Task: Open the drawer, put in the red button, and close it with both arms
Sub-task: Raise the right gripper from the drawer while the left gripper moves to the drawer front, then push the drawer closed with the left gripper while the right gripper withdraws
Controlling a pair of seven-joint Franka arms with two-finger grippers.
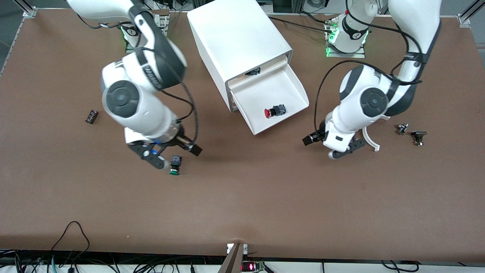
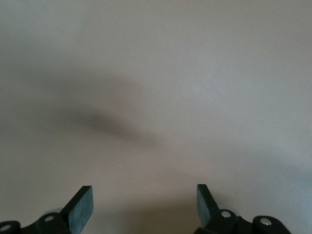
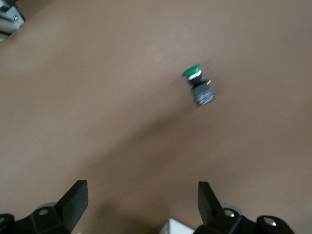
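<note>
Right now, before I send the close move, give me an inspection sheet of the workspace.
Surface: brown table, bare toward the front camera.
Job's things: drawer open; red button lying in it.
Clutter: green button by the right gripper; small black part toward the right arm's end; white curved piece and two small metal parts toward the left arm's end.
Grippers: left gripper open, empty, over bare table; right gripper open, empty, over table beside the green button.
Cables: black leads at the table's front edge.
Surroundings: metal frame at the corners.
</note>
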